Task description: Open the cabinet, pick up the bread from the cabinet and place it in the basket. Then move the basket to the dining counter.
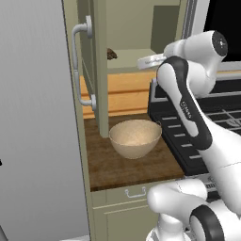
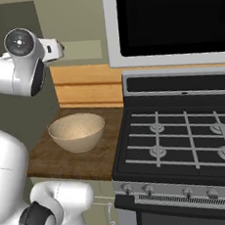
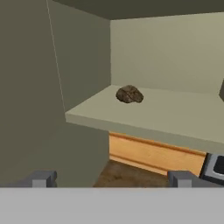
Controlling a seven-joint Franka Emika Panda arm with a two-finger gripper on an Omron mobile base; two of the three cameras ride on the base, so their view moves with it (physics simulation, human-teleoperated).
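Observation:
The sage-green cabinet (image 1: 96, 70) stands with its door swung open, the silver bar handle (image 1: 77, 66) facing left. On its shelf (image 3: 166, 116) lies the bread (image 3: 129, 94), a small dark-brown lump (image 1: 112, 53) near the back left. My gripper (image 3: 111, 179) is open and empty, level with the shelf and some way in front of it, short of the bread. From the base, the hand (image 1: 149, 60) hovers before the cabinet opening. The tan basket (image 1: 135, 137) sits below on the short wood top (image 2: 77, 132). The dining counter is out of view.
A black stove (image 2: 186, 136) adjoins the wood top (image 1: 132, 169) on the right, with a microwave (image 2: 173, 14) above it. Orange planks (image 1: 127, 94) back the counter. A grey tall unit (image 1: 37, 122) stands left. The open door edge (image 1: 100, 94) hangs over the counter beside the basket.

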